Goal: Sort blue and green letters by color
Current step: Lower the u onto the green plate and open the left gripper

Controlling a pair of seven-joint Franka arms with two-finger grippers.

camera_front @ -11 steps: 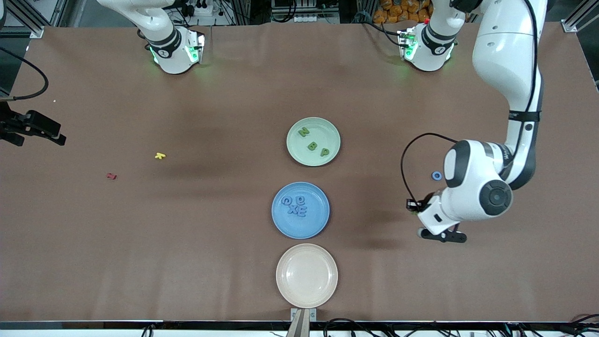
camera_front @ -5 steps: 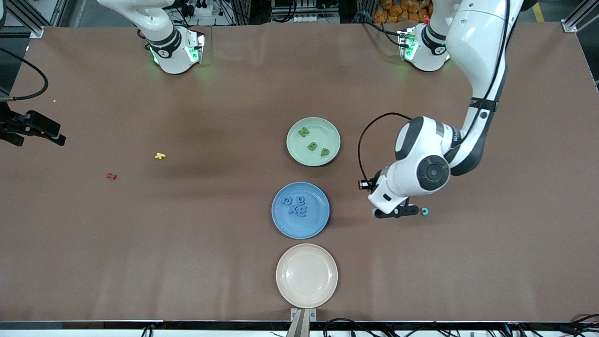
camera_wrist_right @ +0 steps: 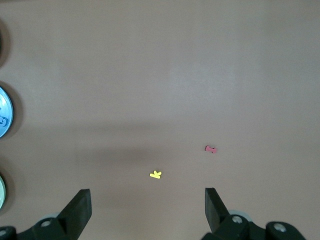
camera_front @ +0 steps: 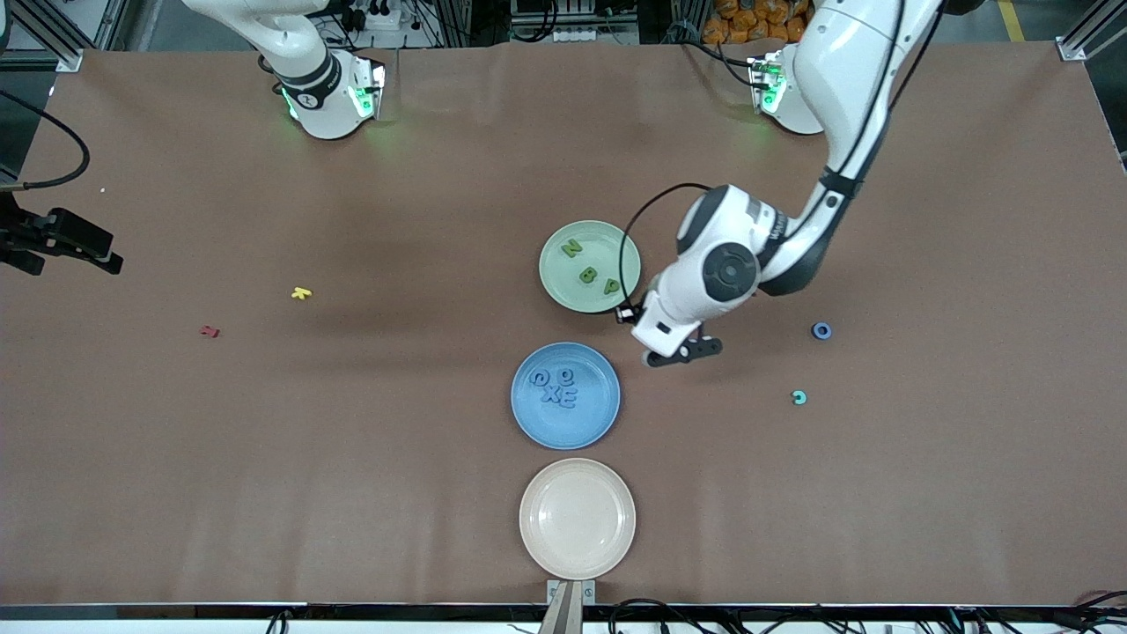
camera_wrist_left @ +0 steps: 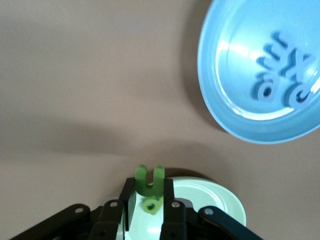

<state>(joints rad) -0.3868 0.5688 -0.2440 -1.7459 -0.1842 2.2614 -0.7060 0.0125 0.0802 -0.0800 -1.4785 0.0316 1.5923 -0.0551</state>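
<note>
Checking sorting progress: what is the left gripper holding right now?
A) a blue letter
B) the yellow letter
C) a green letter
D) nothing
C: the left wrist view shows the left gripper shut on a green letter, over the edge of the green plate.

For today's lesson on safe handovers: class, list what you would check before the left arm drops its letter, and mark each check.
1. Left claw shut on the green letter: ok.
2. Claw fully over the green plate: not ok, it hangs at the plate's edge.
3. Green plate holds only green letters: ok.
4. Blue plate holds only blue letters: ok.
5. Right claw open, waiting away from the plates: ok.
6. Blue ring letter sorted: not ok, it lies on the table.
</note>
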